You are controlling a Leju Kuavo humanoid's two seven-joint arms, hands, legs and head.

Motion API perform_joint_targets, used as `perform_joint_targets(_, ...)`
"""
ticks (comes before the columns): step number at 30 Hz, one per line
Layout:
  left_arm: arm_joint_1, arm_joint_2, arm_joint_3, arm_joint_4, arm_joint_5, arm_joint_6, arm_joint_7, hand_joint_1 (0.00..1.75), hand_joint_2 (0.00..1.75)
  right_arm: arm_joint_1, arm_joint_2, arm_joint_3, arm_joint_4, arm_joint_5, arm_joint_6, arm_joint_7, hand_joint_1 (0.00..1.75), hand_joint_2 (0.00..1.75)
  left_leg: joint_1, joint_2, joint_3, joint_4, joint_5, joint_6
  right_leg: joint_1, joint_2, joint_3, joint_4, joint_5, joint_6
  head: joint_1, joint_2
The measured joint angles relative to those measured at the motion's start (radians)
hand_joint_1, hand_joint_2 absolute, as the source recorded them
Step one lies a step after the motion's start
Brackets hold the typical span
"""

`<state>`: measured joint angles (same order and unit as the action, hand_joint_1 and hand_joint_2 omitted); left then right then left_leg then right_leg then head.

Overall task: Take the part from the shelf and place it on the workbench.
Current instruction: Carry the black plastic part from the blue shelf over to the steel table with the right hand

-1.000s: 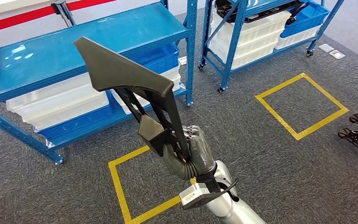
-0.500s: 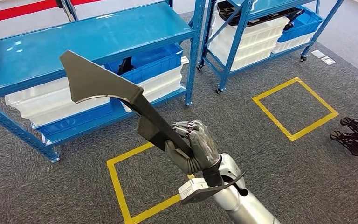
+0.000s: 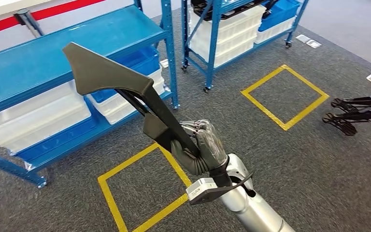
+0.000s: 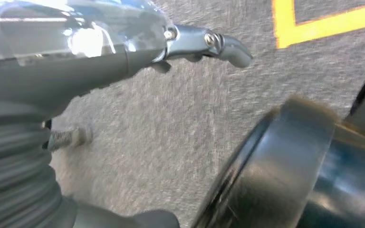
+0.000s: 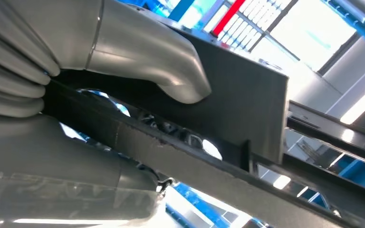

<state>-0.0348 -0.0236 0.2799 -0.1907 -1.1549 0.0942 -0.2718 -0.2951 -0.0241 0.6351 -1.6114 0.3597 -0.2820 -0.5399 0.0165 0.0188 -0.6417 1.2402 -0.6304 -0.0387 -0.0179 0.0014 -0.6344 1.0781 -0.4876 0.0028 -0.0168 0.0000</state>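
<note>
The part [image 3: 111,77] is a dark grey piece with a broad triangular blade on a long braced stem. My right hand [image 3: 200,150] grips the stem near its lower block and holds the part up over the carpet, blade pointing toward the blue shelf [image 3: 53,58]. The right wrist view shows the grey thumb [image 5: 147,52] pressed against the part's flat plate [image 5: 247,95] from close behind. My left hand [image 4: 76,57] hangs above the grey carpet with a finger stretched out and nothing in it.
The blue shelf has white bins [image 3: 38,116] and a blue bin on its lower level. A second blue rack [image 3: 222,29] with white bins stands behind. Yellow taped squares [image 3: 285,94] [image 3: 140,193] mark the carpet. Black parts [image 3: 357,108] lie on the floor at right.
The whole view has shifted: the camera turned right, so shelves and floor squares slid left. The part stays gripped in my right hand, its blade now tilted a little differently.
</note>
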Motion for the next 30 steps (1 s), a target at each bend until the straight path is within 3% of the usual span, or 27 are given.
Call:
perform_joint_targets(2,0.002,0.0,0.006,0.0,0.002,0.021,-0.021,0.0,1.75,0.008,0.004,-0.001,0.0,-0.016,-0.009,-0.007,1.75,1.75,0.0,-0.015,-0.045,0.1,-0.031,0.0,0.001,0.023,0.0,0.0,0.001,-0.003,-0.01,0.0)
perform_joint_targets(3,0.002,0.0,0.009,0.0,-0.003,0.031,-0.031,0.0,1.75,0.017,0.005,-0.003,0.0,-0.029,-0.015,-0.012,1.75,1.75,0.001,-0.017,-0.045,0.1,-0.018,0.0,0.001,0.036,0.001,0.0,0.001,-0.003,-0.013,0.0)
perform_joint_targets(5,-0.001,-0.003,0.011,0.0,-0.026,0.046,-0.041,0.0,1.75,0.045,0.004,-0.013,0.0,-0.066,-0.024,-0.034,1.75,1.75,0.006,-0.033,0.003,-0.004,0.049,0.0,-0.001,0.06,0.004,0.001,0.001,-0.001,-0.017,0.0)
perform_joint_targets(6,-0.004,-0.006,0.01,0.0,-0.039,0.048,-0.043,0.0,1.75,0.06,0.002,-0.021,0.0,-0.085,-0.025,-0.051,1.75,1.75,0.011,-0.061,0.031,-0.067,0.074,-0.002,-0.002,0.072,0.004,0.003,0.002,0.003,-0.019,0.0)
perform_joint_targets(8,-0.013,-0.012,0.005,0.0,-0.053,0.039,-0.052,0.0,1.75,0.088,-0.002,-0.043,0.0,-0.115,-0.025,-0.088,1.75,1.75,0.017,-0.109,0.062,-0.142,0.094,-0.004,-0.002,0.095,-0.004,0.005,0.007,0.017,-0.02,0.0)
perform_joint_targets(9,-0.02,-0.014,0.003,-0.001,-0.055,0.029,-0.059,0.0,1.75,0.099,-0.004,-0.055,0.0,-0.122,-0.024,-0.102,1.75,1.75,0.016,-0.119,0.063,-0.147,0.091,-0.003,-0.004,0.107,-0.009,0.003,0.011,0.026,-0.019,0.0)
perform_joint_targets(10,-0.028,-0.014,0.001,-0.002,-0.053,0.018,-0.066,0.0,1.75,0.109,-0.005,-0.067,0.0,-0.125,-0.023,-0.11,1.75,1.75,0.015,-0.11,0.063,-0.151,0.093,0.001,-0.006,0.119,-0.013,0.0,0.017,0.034,-0.017,0.0)
perform_joint_targets(11,-0.037,-0.012,0.0,-0.003,-0.046,0.008,-0.07,0.0,1.75,0.117,-0.006,-0.079,0.0,-0.125,-0.022,-0.114,1.75,1.75,0.014,-0.096,0.063,-0.154,0.096,0.007,-0.007,0.118,-0.015,-0.003,0.02,0.04,-0.016,0.0)
perform_joint_targets(12,-0.043,-0.009,0.001,-0.005,-0.032,0.0,-0.072,0.0,1.75,0.123,-0.007,-0.09,-0.001,-0.123,-0.021,-0.116,1.75,1.75,0.014,-0.083,0.064,-0.157,0.099,0.014,-0.005,0.101,-0.021,0.003,0.015,0.045,-0.012,0.0)
perform_joint_targets(13,-0.047,-0.004,0.004,-0.006,-0.013,-0.005,-0.068,0.0,1.75,0.128,-0.007,-0.101,-0.001,-0.118,-0.021,-0.115,1.75,1.75,0.014,-0.067,0.064,-0.16,0.101,0.02,-0.002,0.075,-0.034,0.028,-0.001,0.047,-0.005,0.0)
perform_joint_targets(15,-0.044,0.004,0.017,-0.007,0.024,-0.009,-0.048,0.0,1.75,0.135,-0.007,-0.122,-0.003,-0.109,-0.022,-0.112,1.75,1.75,0.009,-0.032,0.064,-0.162,0.103,0.029,0.004,0.022,-0.084,0.134,-0.058,0.048,0.012,0.0)
perform_joint_targets(17,-0.035,0.009,0.03,-0.007,0.04,-0.012,-0.023,0.0,1.75,0.147,-0.007,-0.138,-0.004,-0.101,-0.022,-0.107,1.75,1.75,0.006,0.003,0.064,-0.162,0.101,0.032,0.003,0.013,-0.13,0.241,-0.098,0.049,0.022,0.0)
perform_joint_targets(18,-0.031,0.011,0.035,-0.007,0.043,-0.016,-0.012,0.0,1.75,0.152,-0.008,-0.145,-0.004,-0.097,-0.022,-0.105,1.75,1.75,0.006,0.018,0.064,-0.162,0.101,0.032,0.004,0.011,-0.133,0.252,-0.094,0.049,0.026,0.0)
perform_joint_targets(20,-0.024,0.014,0.046,-0.006,0.052,-0.023,0.01,0.0,1.75,0.156,-0.01,-0.156,-0.005,-0.09,-0.023,-0.1,1.75,1.75,0.005,0.045,0.065,-0.162,0.099,0.031,0.004,-0.002,-0.084,0.166,-0.043,0.047,0.035,0.0)
perform_joint_targets(22,-0.017,0.019,0.057,-0.006,0.062,-0.026,0.024,0.0,1.75,0.156,-0.014,-0.166,-0.006,-0.087,-0.023,-0.099,1.75,1.75,0.002,0.066,0.066,-0.162,0.096,0.027,0.012,-0.042,-0.017,0.041,-0.004,0.04,0.043,0.0)
perform_joint_targets(23,-0.015,0.021,0.064,-0.006,0.068,-0.027,0.032,0.0,1.75,0.156,-0.016,-0.171,-0.007,-0.086,-0.023,-0.099,1.75,1.75,-0.001,0.074,0.068,-0.163,0.095,0.024,0.017,-0.057,0.001,0.005,0.003,0.036,0.045,0.0)
perform_joint_targets(24,-0.013,0.023,0.07,-0.006,0.074,-0.029,0.041,0.0,1.75,0.157,-0.019,-0.176,-0.007,-0.086,-0.024,-0.099,1.75,1.75,-0.004,0.081,0.07,-0.165,0.095,0.02,0.021,-0.063,0.005,-0.007,0.0,0.031,0.044,0.0)
perform_joint_targets(26,-0.01,0.024,0.085,-0.006,0.092,-0.033,0.058,0.0,1.75,0.168,-0.029,-0.188,-0.009,-0.086,-0.029,-0.093,1.75,1.75,-0.007,0.093,0.078,-0.171,0.094,0.011,0.018,-0.045,0.005,-0.013,0.004,0.022,0.037,0.0)
perform_joint_targets(28,-0.009,0.018,0.1,-0.006,0.105,-0.035,0.065,0.0,1.75,0.191,-0.042,-0.21,-0.012,-0.089,-0.041,-0.083,1.75,1.75,-0.005,0.063,0.075,-0.148,0.071,0.005,0.009,-0.029,0.011,-0.02,0.008,0.011,0.026,0.0)
perform_joint_targets(30,-0.004,0.005,0.11,-0.005,0.107,-0.035,0.068,0.0,1.75,0.222,-0.054,-0.243,-0.013,-0.097,-0.05,-0.077,1.75,1.75,-0.003,0.008,0.035,-0.05,0.014,0.003,0.004,-0.014,0.015,-0.024,0.009,0.0,0.011,0.0)
